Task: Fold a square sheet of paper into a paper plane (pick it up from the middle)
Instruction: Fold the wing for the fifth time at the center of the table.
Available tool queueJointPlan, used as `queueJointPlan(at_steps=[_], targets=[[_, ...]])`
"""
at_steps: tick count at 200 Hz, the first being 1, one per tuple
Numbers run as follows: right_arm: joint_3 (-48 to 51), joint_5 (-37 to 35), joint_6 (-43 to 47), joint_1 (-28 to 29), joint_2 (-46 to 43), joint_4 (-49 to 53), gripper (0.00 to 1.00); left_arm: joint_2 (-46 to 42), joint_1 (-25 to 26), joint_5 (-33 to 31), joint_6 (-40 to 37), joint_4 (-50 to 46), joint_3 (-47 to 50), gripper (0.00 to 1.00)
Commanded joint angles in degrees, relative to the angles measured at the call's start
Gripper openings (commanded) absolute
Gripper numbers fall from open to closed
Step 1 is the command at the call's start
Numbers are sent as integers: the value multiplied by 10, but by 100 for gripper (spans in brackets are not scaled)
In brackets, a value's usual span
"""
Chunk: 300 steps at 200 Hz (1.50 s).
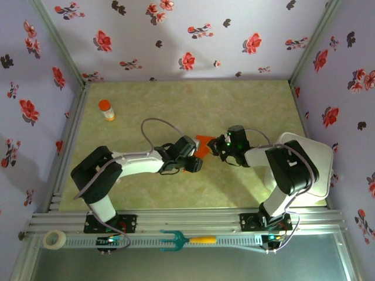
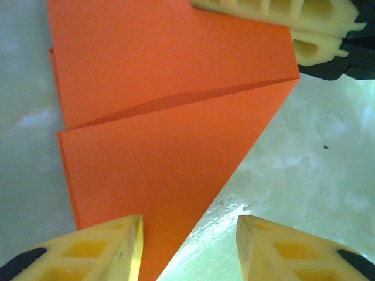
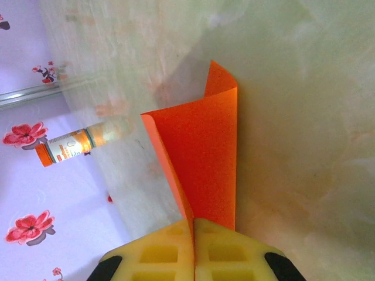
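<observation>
From above, the square sheet of paper, already creased into a triangular shape, is seen on the counter between the two arms. The right end effector is set against its right edge and the left end effector lies just beside its near-left edge. An orange-capped bottle stands well apart at the far left. A fork tool and a roll of tape lie on the front rail.

In the left wrist view, the left end effector is seen open, its fingers spread. The sheet's long point runs down towards that gap, beside the left-hand finger, with nothing pinched. A crease crosses the sheet. At the far corner, pale fingers of the right end effector are clamped on the paper.

In the right wrist view, the right end effector is closed on the sheet, which rises away from it as a folded flap. The bottle's label cannot be read.

The right arm is judged the holder; the sheet lies straight ahead of the left.
</observation>
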State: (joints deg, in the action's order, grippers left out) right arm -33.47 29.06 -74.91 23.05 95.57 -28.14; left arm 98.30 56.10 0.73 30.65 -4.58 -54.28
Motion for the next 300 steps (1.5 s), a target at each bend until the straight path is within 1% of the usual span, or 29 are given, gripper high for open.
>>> queueJointPlan(at_steps=[1,57,86,102,132,147,211,254,290,300], targets=[[1,-4,-4,4,-12,-2,5,16,25,-91,-54,-55,-27,47],[-1,3,-7,4,-11,-7,4,54,61,-190,-83,-115,-75,48],[-1,5,-8,4,-7,-11,4,63,72,-222,-96,-131,-90,47],[-1,7,-12,5,-3,-17,4,72,77,-234,-104,-142,-100,45],[-1,12,-17,4,4,-28,4,79,84,-242,-112,-150,-110,36],[-1,12,-16,4,4,-27,4,80,85,-246,-113,-152,-110,34],[-4,15,-12,4,5,-22,4,82,90,-272,-115,-161,-111,37],[-6,17,-10,5,8,-21,3,84,91,-272,-116,-164,-113,28],[-8,19,-7,4,7,-18,3,87,90,-274,-118,-165,-115,32],[-8,19,-6,5,7,-16,3,88,91,-273,-119,-165,-115,31]])
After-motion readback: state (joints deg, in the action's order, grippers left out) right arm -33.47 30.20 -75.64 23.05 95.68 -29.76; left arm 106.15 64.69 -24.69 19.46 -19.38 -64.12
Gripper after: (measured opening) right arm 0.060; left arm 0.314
